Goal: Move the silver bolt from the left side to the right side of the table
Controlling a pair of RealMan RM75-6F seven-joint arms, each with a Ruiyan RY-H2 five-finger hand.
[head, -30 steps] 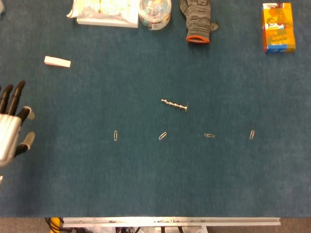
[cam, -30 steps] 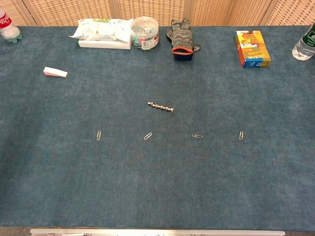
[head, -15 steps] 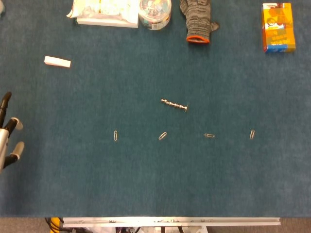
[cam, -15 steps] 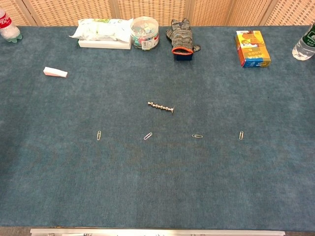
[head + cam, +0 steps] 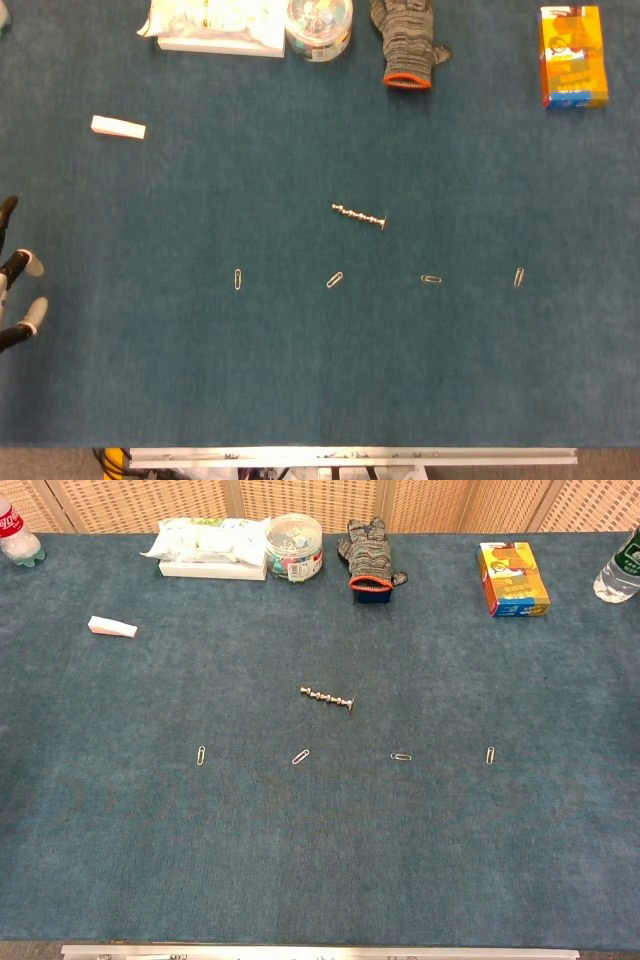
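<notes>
The silver bolt (image 5: 359, 215) (image 5: 327, 697) lies flat on the blue table near its middle, head end pointing right. Only the fingertips of my left hand (image 5: 14, 290) show at the far left edge of the head view, spread apart and holding nothing, far from the bolt. The chest view shows no hand. My right hand appears in neither view.
Several paper clips (image 5: 334, 280) lie in a row in front of the bolt. At the back stand a tissue pack (image 5: 215, 25), a round tub (image 5: 318, 22), a grey glove (image 5: 405, 45) and an orange box (image 5: 572, 56). A white eraser (image 5: 118, 127) lies at left; bottles (image 5: 18, 535) at the corners.
My left hand has drawn back to the left, from mostly visible to only fingertips at the frame edge. The bolt has not moved.
</notes>
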